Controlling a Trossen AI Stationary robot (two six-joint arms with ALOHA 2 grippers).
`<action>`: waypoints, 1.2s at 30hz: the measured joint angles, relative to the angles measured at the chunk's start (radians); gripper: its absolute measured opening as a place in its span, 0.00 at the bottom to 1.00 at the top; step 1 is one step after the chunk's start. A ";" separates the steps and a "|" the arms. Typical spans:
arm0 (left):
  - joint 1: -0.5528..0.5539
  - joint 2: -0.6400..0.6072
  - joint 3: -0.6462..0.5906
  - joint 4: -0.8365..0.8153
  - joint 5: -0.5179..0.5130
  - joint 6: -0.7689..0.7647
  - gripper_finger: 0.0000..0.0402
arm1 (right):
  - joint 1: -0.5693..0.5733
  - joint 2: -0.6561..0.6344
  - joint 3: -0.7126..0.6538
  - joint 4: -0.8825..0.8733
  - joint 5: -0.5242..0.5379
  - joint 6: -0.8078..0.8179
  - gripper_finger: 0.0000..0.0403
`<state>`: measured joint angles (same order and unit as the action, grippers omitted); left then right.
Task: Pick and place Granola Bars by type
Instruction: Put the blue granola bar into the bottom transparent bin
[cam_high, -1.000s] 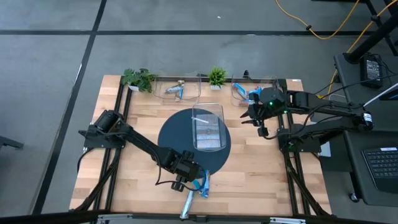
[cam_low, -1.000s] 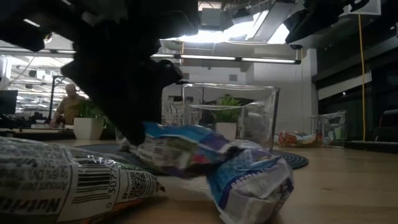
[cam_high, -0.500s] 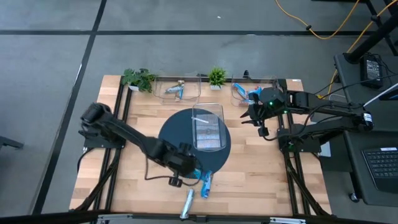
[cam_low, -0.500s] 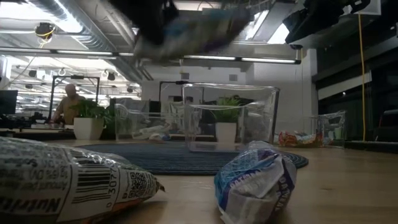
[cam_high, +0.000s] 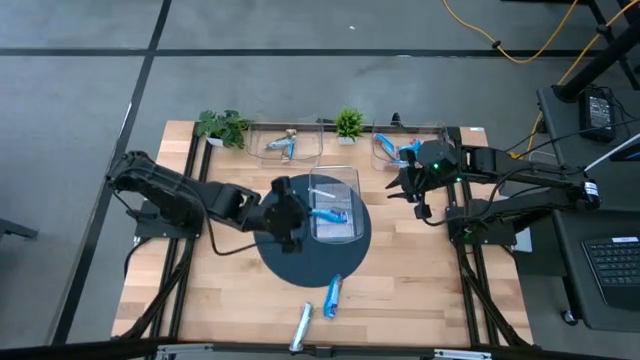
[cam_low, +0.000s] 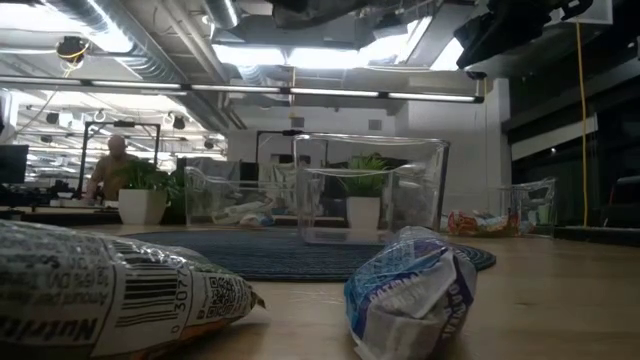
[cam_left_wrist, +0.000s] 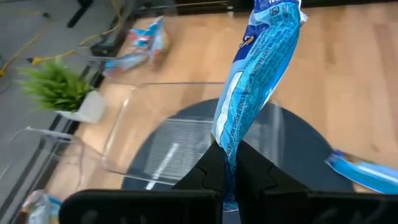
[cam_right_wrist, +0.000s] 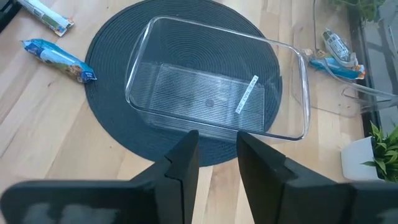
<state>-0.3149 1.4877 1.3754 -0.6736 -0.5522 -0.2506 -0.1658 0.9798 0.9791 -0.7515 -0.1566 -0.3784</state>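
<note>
Left wrist view: left gripper (cam_left_wrist: 231, 163) pinches blue granola bar (cam_left_wrist: 258, 74) above clear bin (cam_left_wrist: 134, 121).

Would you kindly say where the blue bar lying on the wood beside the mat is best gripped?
Across its narrow middle, from straight above: the blue bar lies flat, with bare wood along both long sides and the silvery bar apart. The left tool holds another bar; the right tool hangs open.

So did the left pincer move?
Yes. The left pincer, holding a blue granola bar, moved from the table's front edge up to the clear bin.
</note>
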 joint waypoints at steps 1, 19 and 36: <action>0.012 -0.002 0.000 0.000 0.000 0.001 0.01 | 0.000 0.000 0.000 0.000 0.000 0.004 0.28; 0.256 0.063 -0.001 0.225 0.081 0.283 0.01 | 0.000 0.000 0.000 0.001 -0.001 0.009 0.28; 0.343 0.251 0.000 0.303 0.293 0.327 0.01 | 0.000 0.000 0.000 -0.040 -0.002 0.034 0.28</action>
<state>0.0285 1.7387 1.3758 -0.3702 -0.2588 0.0769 -0.1661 0.9798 0.9791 -0.7912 -0.1584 -0.3441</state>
